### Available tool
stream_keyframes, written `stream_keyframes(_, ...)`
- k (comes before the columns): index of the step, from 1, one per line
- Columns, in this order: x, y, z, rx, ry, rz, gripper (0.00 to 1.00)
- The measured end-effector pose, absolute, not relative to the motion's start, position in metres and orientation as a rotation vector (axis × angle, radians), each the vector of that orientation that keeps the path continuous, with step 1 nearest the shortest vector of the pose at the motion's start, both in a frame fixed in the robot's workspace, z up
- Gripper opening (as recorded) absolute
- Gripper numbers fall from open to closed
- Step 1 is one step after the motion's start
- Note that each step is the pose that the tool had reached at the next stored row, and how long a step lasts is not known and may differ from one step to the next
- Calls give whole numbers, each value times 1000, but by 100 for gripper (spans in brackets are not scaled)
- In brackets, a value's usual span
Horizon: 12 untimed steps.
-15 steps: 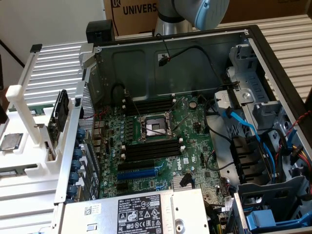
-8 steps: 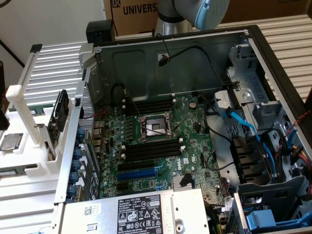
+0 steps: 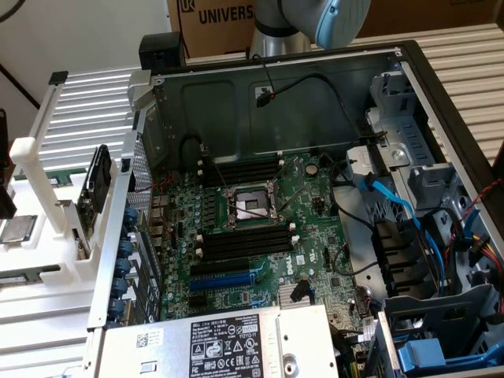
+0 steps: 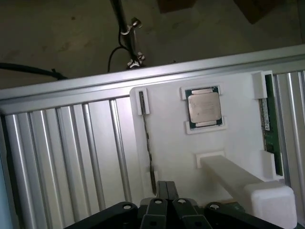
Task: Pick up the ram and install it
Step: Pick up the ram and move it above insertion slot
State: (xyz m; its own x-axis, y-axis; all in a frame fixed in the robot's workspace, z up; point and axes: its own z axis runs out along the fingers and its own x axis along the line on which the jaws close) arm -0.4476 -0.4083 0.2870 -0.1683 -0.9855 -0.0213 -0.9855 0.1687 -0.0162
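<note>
I am hovering my tool (image 4: pixel 167 188), fingers (image 4: pixel 161 192) together and empty, near the ram (image 4: pixel 148 143) standing on edge in the white holder (image 4: pixel 174 157) beside the processor (image 4: pixel 205 107), judging this the reaching step, needing fingers parted astride its edge.

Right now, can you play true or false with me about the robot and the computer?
1. The pincer is shut. True.
2. The pincer holds the ram. False: the ram stands in the white holder, not gripped.
3. A square chip sits in the white holder. True.
4. The case has its lid on. False: it is open, and the board shows inside.
5. The black slots on the board are empty. True.
</note>
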Motion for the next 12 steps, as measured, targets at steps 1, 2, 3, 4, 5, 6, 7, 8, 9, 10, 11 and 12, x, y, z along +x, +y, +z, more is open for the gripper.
stream_keyframes(1, -448, -409, 287, -2008, 2381, 3, 10)
stream_keyframes(2, -448, -410, 286, -2008, 2381, 3, 10)
stream_keyframes(3, -449, -411, 286, -2008, 2380, 3, 10)
stream_keyframes(4, -450, -411, 286, -2008, 2380, 3, 10)
stream_keyframes(5, -450, -411, 286, -2008, 2380, 3, 10)
stream_keyframes(6, -450, -411, 285, -2008, 2380, 3, 10)
stream_keyframes(7, -450, -411, 285, -2008, 2380, 3, 11)
stream_keyframes(8, -450, -411, 285, -2008, 2380, 3, 16)
stream_keyframes(9, -451, -411, 285, -2008, 2380, 3, 16)
stream_keyframes(10, -451, -411, 285, -2008, 2380, 3, 16)
stream_keyframes(11, -451, -411, 284, -2008, 2381, 3, 24)
stream_keyframes(12, -451, -411, 284, -2008, 2381, 3, 24)
